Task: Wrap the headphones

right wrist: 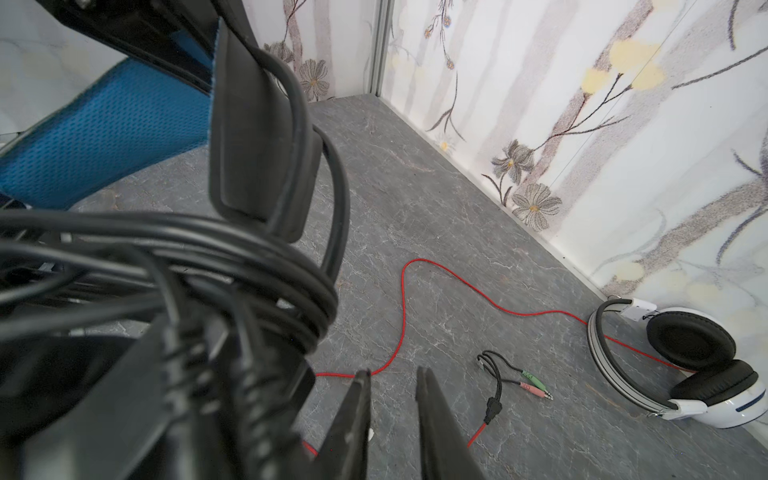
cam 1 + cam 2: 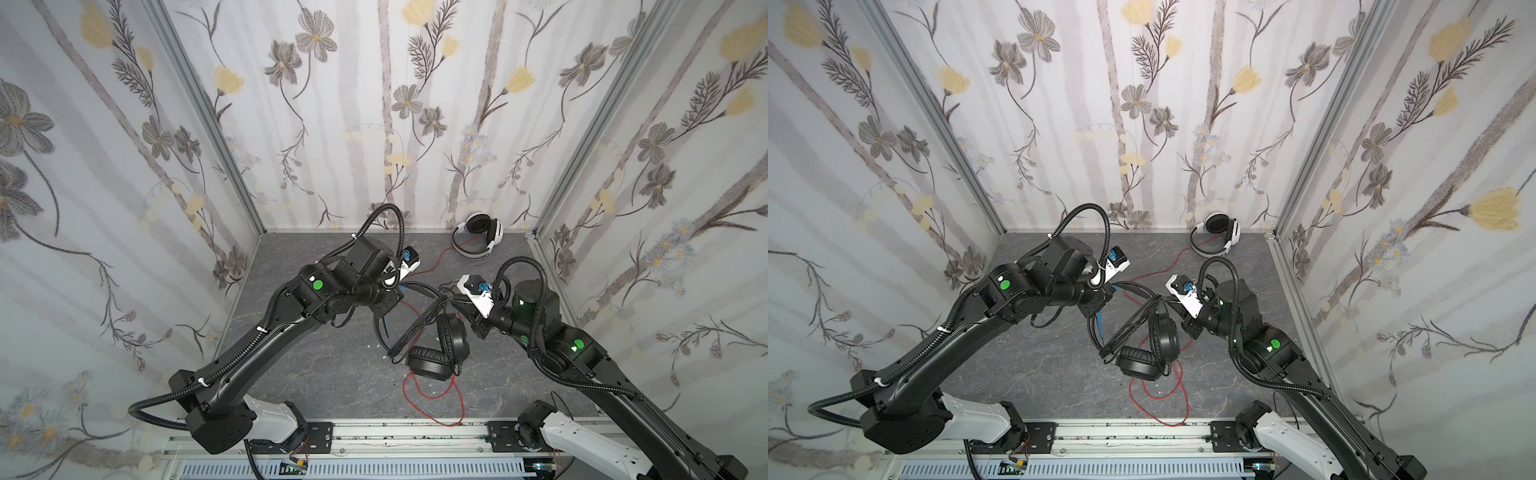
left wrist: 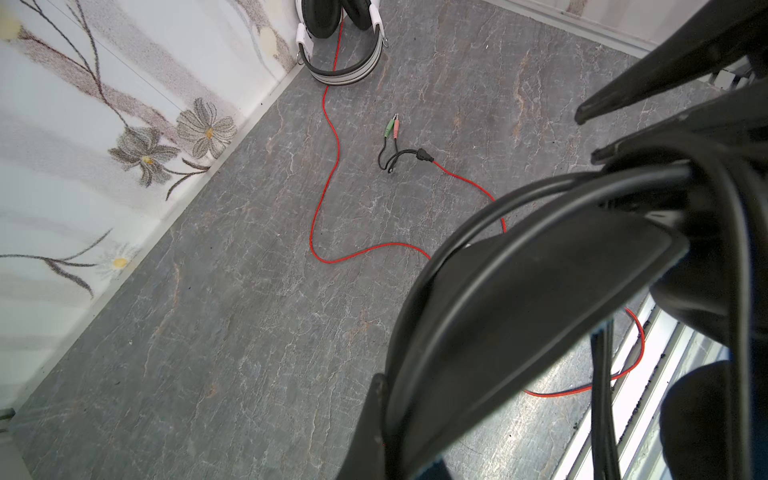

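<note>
The left end effector (image 2: 384, 311) is clenched on the headband of the black headset (image 2: 453, 332), well apart from the white headset (image 2: 478, 232). The black cable (image 1: 249, 257) lies in several turns around that band, so this one looks nearly wrapped. The right end effector (image 1: 390, 374) is released beside the coils, nothing between its jaws; the white headset's red cable (image 3: 311, 237) trails loose across the worktop (image 2: 311, 374), leaving roughly half the job.
</note>
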Robot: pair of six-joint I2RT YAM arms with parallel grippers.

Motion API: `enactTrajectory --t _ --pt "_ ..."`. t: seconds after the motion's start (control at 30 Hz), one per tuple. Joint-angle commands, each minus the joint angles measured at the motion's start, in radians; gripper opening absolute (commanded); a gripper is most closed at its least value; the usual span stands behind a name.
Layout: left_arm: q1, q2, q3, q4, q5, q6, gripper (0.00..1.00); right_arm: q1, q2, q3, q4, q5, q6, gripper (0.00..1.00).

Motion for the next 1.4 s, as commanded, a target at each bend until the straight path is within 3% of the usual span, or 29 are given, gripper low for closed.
enactTrajectory --t 0.0,0.1,0.5,0.87,1.13,1.37 --pt "0.002 -0.004 0.006 0.026 0.029 -0.013 0.00 -0.002 -0.003 -0.011 0.055 0.012 0.009 0.22" --pt "0.004 -0.010 -0.002 0.030 0.027 -0.017 0.00 -0.002 -0.008 -0.024 0.056 0.015 0.016 0.25" --pt "0.022 -0.033 -0.050 0.023 0.024 -0.045 0.00 -0.066 -0.004 -0.059 0.057 0.127 0.095 0.54" --pt "0.070 -0.033 -0.146 -0.001 0.043 -0.134 0.00 -0.127 0.059 0.034 0.032 0.252 0.155 0.70" --pt "0.213 -0.034 -0.252 0.045 0.013 -0.283 0.00 -0.126 0.097 0.098 0.035 0.294 0.163 0.79" --pt "0.387 0.053 -0.295 0.138 0.013 -0.388 0.00 -0.122 0.091 0.107 0.047 0.274 0.186 0.88"
